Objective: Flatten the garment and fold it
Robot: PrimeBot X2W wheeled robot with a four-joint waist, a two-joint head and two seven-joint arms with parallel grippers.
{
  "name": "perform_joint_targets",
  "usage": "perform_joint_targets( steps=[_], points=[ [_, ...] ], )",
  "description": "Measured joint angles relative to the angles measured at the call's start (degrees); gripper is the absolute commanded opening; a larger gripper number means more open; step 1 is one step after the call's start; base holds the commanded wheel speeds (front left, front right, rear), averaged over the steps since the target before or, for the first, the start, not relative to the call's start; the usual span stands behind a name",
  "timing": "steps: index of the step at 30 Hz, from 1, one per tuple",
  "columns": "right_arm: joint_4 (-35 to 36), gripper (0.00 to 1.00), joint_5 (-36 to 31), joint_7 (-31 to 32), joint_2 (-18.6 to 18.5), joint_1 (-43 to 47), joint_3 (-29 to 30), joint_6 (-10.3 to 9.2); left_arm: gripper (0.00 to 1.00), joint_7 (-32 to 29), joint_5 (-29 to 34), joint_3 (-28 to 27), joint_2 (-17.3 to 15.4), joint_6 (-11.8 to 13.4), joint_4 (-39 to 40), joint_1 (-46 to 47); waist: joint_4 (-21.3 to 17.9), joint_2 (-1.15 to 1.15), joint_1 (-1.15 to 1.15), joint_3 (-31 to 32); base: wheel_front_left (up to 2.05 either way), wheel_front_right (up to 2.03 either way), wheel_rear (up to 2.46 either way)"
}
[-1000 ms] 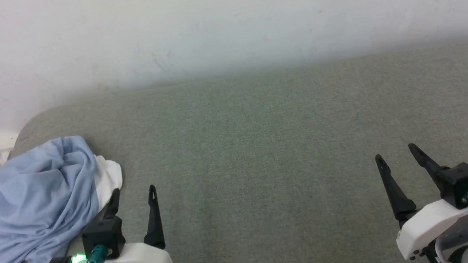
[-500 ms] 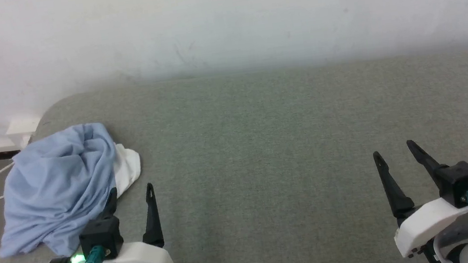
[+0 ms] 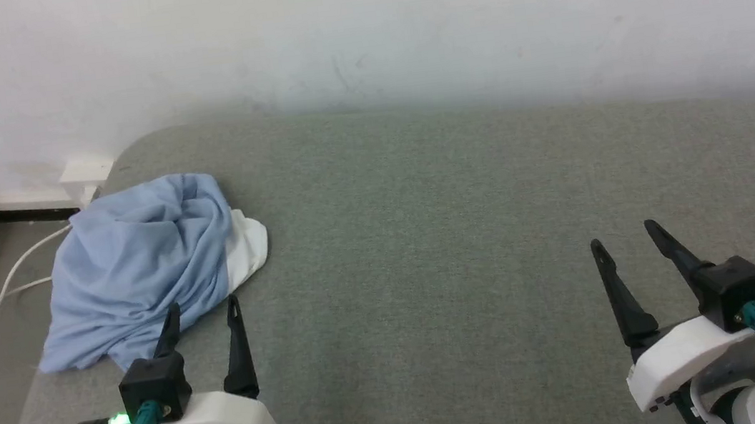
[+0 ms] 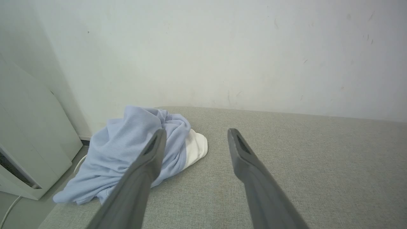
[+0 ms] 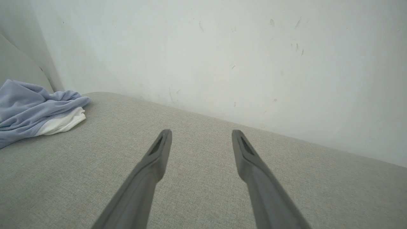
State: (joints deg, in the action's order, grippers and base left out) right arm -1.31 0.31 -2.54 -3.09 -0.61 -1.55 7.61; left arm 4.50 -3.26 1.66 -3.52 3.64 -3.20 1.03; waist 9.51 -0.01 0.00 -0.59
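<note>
My left gripper (image 3: 203,304), lower left, and right gripper (image 3: 622,234) — dark tapering fingers (image 3: 240,344), white shells (image 3: 230,423), teal plugs (image 3: 145,418), green lights (image 3: 117,422).

Looked along the left gripper (image 4: 196,133), jaws spread wide above grey woven upholstery (image 4: 302,159). Found the light blue garment (image 4: 124,149) crumpled at the upholstery's left end, white part on its right side, partly behind the left finger. Noted a white wall (image 4: 222,47), a pale cabinet panel (image 4: 31,143) and a white cable (image 4: 10,207) at far left.
</note>
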Motion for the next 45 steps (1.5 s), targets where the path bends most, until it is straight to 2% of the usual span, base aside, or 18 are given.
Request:
perform_joint_targets(
  steps=[45],
  points=[
    [-1.4, 1.00, 0.8, -2.1, 0.0, -1.9, -2.5, 0.00, 1.00, 5.2, -4.2, 1.3, -1.7, 5.4, -2.6, 0.0, 11.5, 0.00, 0.00, -0.7, 0.00, 0.00, 0.00]
  ],
)
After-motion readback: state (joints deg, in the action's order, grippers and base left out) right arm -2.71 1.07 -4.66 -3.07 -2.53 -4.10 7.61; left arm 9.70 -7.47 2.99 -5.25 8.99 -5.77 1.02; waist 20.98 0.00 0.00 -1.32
